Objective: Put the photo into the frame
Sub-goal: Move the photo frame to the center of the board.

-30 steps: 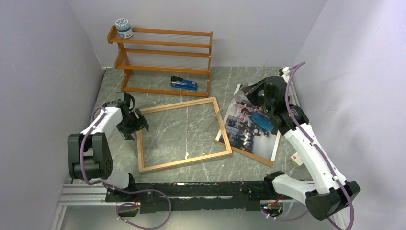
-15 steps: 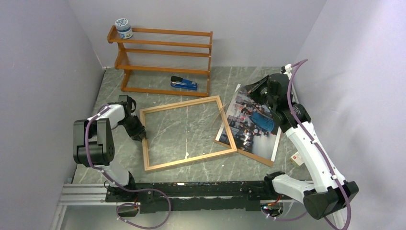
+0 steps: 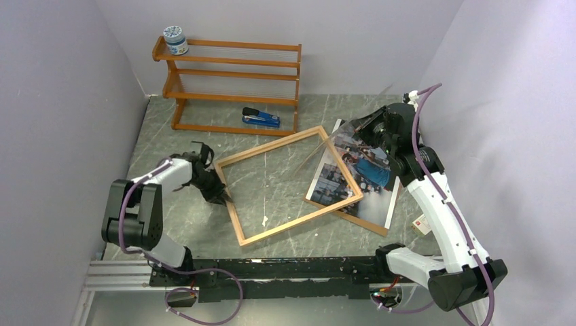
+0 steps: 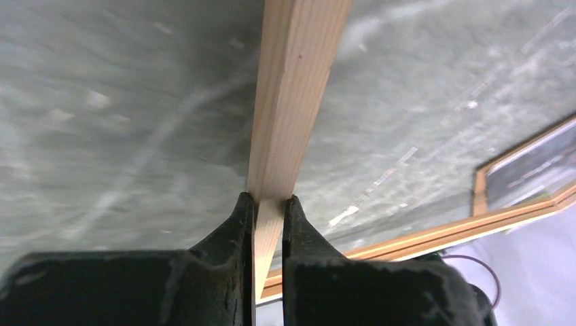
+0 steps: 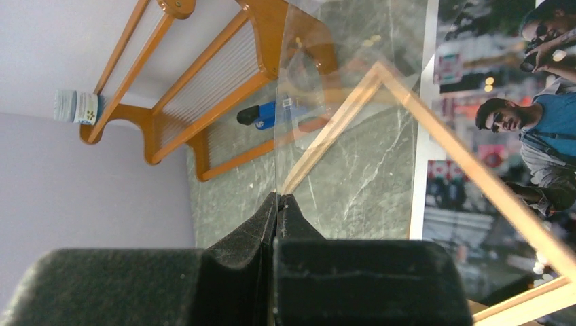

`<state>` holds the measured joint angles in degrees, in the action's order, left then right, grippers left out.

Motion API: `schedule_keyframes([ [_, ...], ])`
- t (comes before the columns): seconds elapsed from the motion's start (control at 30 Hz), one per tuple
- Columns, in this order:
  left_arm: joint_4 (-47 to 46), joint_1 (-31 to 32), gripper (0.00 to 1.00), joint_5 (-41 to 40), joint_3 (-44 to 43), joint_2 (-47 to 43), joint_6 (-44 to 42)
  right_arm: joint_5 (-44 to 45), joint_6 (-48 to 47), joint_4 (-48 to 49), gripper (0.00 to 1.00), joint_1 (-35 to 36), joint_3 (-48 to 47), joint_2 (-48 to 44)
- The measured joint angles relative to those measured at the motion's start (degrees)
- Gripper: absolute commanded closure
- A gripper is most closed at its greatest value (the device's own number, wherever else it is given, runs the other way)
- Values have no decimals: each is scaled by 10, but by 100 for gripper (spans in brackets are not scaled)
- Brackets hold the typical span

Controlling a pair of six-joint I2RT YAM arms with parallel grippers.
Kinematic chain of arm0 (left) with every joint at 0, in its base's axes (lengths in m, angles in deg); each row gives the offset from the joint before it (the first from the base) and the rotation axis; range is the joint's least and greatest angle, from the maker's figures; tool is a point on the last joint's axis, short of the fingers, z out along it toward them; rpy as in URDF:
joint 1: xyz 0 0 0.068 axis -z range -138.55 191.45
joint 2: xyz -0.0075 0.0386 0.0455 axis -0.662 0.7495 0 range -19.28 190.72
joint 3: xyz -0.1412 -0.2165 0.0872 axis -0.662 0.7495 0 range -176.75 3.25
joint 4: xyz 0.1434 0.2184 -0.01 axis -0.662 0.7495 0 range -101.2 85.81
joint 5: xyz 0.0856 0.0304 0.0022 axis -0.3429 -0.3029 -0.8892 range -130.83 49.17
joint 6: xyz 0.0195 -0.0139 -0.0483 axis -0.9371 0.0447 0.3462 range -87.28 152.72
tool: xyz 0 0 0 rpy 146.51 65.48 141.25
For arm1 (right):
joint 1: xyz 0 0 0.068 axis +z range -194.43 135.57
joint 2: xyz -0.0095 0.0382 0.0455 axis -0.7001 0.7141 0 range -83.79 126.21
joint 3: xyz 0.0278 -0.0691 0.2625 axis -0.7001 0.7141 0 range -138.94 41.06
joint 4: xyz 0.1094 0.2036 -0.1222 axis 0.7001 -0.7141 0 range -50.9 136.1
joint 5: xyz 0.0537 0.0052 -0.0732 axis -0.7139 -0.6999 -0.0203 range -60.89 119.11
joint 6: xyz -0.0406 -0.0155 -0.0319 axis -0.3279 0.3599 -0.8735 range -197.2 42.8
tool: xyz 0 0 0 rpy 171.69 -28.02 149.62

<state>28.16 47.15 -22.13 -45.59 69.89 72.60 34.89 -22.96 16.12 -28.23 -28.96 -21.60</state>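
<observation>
The frame (image 3: 268,147), thin light wood, lies turned on the marble table, and its right side overlaps the photo (image 3: 363,171). My left gripper (image 3: 221,194) is shut on the frame's left moulding (image 4: 292,102), which is pinched between the left gripper's (image 4: 268,204) fingers. The photo (image 5: 516,122), showing a man in a blue shirt, rests on a brown backing board (image 3: 363,223). My right gripper (image 3: 361,133) hovers over the photo's far end. In the right wrist view the right gripper (image 5: 278,198) is shut on the edge of a clear pane (image 5: 306,102) held tilted above the frame (image 5: 435,142).
An orange-brown shelf rack (image 3: 231,88) stands at the back, with a small jar (image 3: 175,39) on its top left and a blue stapler (image 3: 261,119) at its foot. Grey walls close in left, back and right. A small white scrap (image 3: 264,221) lies inside the frame.
My left gripper closed on the frame's left moulding and swung the frame rightward, turning it, so its right side now lies over the photo. The right gripper shifted slightly, still holding the pane.
</observation>
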Motion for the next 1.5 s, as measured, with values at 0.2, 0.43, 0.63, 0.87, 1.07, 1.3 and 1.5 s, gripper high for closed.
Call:
schedule_keyframes([
  [0.2,-94,119,97,-12,57,-53,189,-30,22,9,100,-2,2,-3],
  [0.43,-149,218,97,-93,65,-60,352,-48,65,43,100,-1,19,-4],
  [0.63,-185,281,97,-101,34,3,414,-32,71,45,100,-1,19,-5],
  [0.87,-223,361,98,-112,22,30,496,-3,70,31,100,-1,20,-25],
  [1.07,-235,419,98,-141,6,50,583,18,63,26,100,-1,20,-41],
  [1.3,-256,443,69,-151,-11,78,636,27,50,17,100,-3,20,-39],
  [1.5,-273,456,69,-153,-11,82,656,26,32,17,100,-10,12,-12],
])
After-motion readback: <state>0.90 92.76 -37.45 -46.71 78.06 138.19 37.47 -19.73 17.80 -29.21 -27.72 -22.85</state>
